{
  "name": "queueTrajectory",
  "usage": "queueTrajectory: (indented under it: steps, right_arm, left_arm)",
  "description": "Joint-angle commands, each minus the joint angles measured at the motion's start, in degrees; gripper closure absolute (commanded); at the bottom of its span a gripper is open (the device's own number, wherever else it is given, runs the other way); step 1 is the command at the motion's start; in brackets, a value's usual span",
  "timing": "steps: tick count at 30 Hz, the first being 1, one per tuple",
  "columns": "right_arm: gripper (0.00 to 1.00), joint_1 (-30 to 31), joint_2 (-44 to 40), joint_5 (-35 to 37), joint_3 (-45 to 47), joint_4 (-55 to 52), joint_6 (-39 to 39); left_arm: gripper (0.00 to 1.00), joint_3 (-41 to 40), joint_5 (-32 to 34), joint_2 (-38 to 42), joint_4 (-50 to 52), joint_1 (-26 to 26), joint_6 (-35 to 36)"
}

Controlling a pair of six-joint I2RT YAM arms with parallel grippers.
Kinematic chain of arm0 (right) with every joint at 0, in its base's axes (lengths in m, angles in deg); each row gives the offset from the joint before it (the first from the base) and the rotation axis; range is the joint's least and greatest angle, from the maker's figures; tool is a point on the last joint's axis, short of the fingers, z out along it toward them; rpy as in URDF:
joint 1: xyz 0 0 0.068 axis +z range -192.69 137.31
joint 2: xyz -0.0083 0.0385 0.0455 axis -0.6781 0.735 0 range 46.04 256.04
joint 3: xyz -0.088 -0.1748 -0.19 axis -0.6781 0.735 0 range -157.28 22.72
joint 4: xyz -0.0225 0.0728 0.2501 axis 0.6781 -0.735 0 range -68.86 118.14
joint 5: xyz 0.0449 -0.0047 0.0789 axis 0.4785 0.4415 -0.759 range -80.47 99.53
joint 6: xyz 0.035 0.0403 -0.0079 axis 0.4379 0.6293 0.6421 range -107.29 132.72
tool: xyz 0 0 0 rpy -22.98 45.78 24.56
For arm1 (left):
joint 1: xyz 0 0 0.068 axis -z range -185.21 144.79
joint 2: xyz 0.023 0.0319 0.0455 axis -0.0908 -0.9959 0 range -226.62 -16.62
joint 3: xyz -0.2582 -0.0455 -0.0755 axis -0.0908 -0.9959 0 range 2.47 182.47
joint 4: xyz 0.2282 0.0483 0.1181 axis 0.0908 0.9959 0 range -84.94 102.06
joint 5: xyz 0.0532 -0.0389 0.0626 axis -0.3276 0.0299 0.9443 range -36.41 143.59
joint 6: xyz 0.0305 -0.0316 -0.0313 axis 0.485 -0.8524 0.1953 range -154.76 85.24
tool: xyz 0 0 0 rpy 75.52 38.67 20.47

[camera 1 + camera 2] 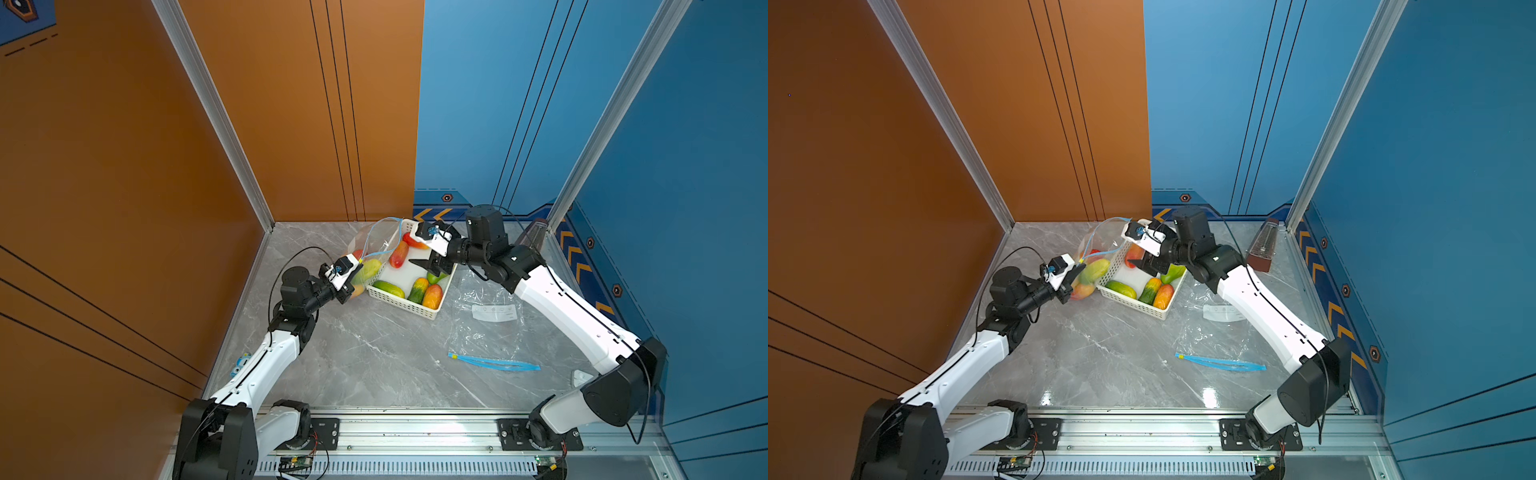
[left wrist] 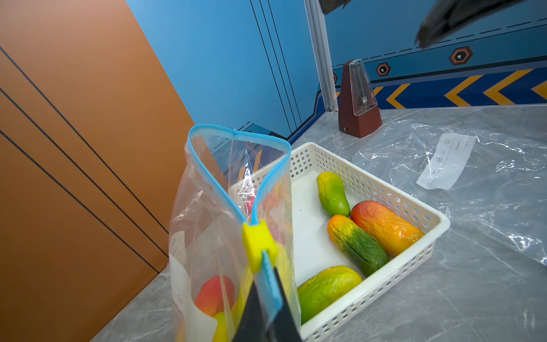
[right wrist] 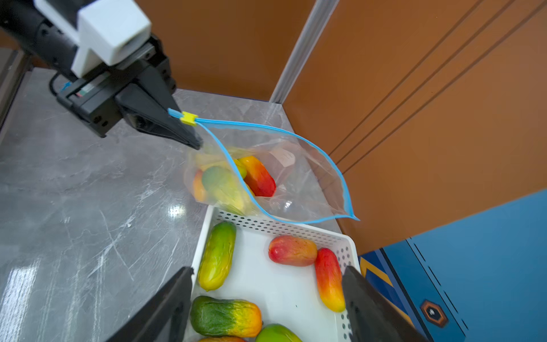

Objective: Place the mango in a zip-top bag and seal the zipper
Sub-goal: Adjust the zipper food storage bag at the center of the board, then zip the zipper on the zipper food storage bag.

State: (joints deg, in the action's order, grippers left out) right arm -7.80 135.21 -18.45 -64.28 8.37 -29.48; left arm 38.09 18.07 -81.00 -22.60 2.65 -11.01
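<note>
Mangoes (image 3: 258, 177) in bag (image 1: 376, 243), just left of basket (image 1: 401, 303); more mangoes (image 1: 432, 296) in basket; flat bag (image 1: 486, 332) right; metronome (image 1: 1262, 249) behind.

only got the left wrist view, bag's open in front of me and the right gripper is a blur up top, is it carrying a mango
observer: no, the right gripper is open and empty above the basket.
operator: bag blocks the basket's far end, anything there
observer: a reddish mango and a red-orange mango lie there, beside the mouth of the bag.
operator: where's the spare bag's zipper
observer: in a top view its blue zipper lies at the end of the spare bag nearest the robot's base.
</note>
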Motion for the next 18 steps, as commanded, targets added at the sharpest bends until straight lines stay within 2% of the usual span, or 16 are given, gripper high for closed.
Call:
queueTrajectory:
  steps: [1, 5, 10, 15, 18]
  right_arm:
    - [0.2, 1.6, 6.6, -9.5, -0.7, 3.8, -14.5]
    - [0.26, 3.6, 10.1, -11.8, -1.4, 8.9, -17.8]
    - [0.32, 4.9, 12.5, -12.6, -3.3, 9.0, -20.9]
    - [0.48, 6.1, 9.3, -14.6, 0.2, 10.0, -21.4]
    - [0.49, 5.8, 7.0, -17.3, 3.1, 14.5, -19.7]
  left_arm:
    - [1.0, -1.4, -5.6, 1.3, -1.2, -0.1, -1.3]
    - [1.0, -2.3, -9.6, 1.0, -1.2, -0.1, -1.4]
    - [1.0, -2.7, -11.8, 0.4, -1.1, -0.4, -1.7]
    - [1.0, -2.9, -11.1, 0.8, -1.2, -0.8, -1.6]
    - [1.0, -3.0, -11.6, 1.1, -1.2, -1.2, -1.7]
